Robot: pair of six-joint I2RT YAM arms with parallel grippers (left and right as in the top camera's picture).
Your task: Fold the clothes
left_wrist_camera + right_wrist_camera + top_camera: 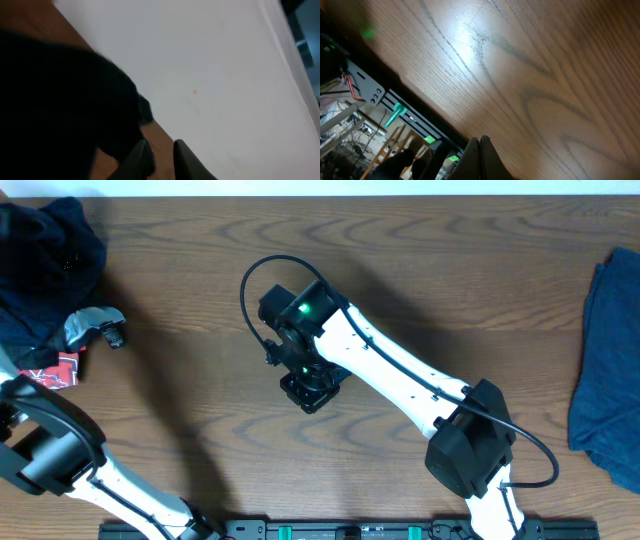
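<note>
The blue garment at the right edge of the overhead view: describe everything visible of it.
The blue garment is soft, matte, medium-blue cloth, lying in a loosely layered heap on the wooden table at its right edge. Its left border runs wavy, with long creases down its length. The frame cuts off its right side. Nothing rests on it.

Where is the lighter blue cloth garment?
In the overhead view, the lighter blue cloth garment lies at the wooden table's right edge, on the right arm's side, well apart from the right gripper at mid-table.
</note>
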